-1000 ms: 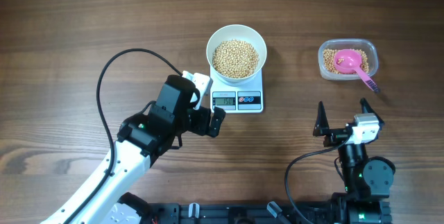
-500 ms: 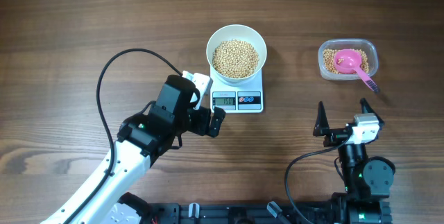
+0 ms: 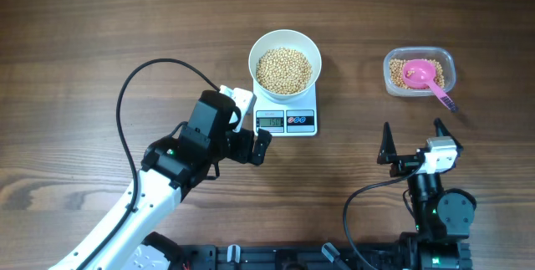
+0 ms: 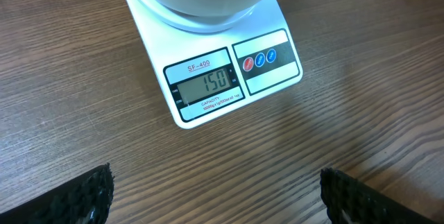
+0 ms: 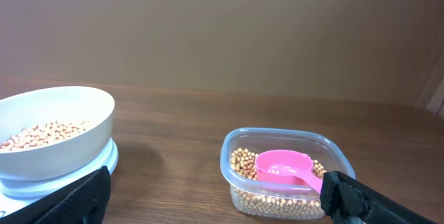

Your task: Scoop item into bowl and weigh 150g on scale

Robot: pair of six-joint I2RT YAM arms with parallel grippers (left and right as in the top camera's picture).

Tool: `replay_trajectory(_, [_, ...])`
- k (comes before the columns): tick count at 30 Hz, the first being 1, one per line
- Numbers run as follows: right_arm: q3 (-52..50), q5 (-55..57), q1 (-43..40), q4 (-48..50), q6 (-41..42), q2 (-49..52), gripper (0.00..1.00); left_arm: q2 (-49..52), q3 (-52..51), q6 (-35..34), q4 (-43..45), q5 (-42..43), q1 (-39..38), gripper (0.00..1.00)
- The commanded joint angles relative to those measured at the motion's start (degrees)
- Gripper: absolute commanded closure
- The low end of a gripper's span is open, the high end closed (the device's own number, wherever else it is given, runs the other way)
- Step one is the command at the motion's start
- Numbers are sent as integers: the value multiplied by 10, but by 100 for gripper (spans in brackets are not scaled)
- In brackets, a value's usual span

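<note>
A: Target met?
B: Seems so: the beans [image 3: 284, 69] lie in the bowl [image 3: 255, 53] on the scale [image 3: 311, 129], whose display [image 4: 208, 82] shows 150.
A: Best move?
B: The left claw [image 4: 218, 207] and right claw [image 3: 412, 135] gape empty; I'd keep both off the scale and leave the scoop [image 3: 422, 75] in the tub [image 3: 449, 63].

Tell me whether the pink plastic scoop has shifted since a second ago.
No. The pink plastic scoop lies in the same spot in the clear plastic tub, its handle sticking out over the same corner.
</note>
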Motion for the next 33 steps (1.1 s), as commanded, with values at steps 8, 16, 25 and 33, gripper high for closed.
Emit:
replay_trajectory(8, [-1,10,3,2,1,-8,0,3,10,7,1,-3,-3,0])
replay_trajectory(16, [-1,10,3,2,2,-8,0,-14,10,7,-18,1,-9,0])
replay_trajectory(25, [-1,10,3,2,1,-8,0,-159,-17,7,-64,-42,11,0])
replay_trajectory(33, [-1,10,3,2,1,-8,0,-307,-93,7,15,-47,132,0])
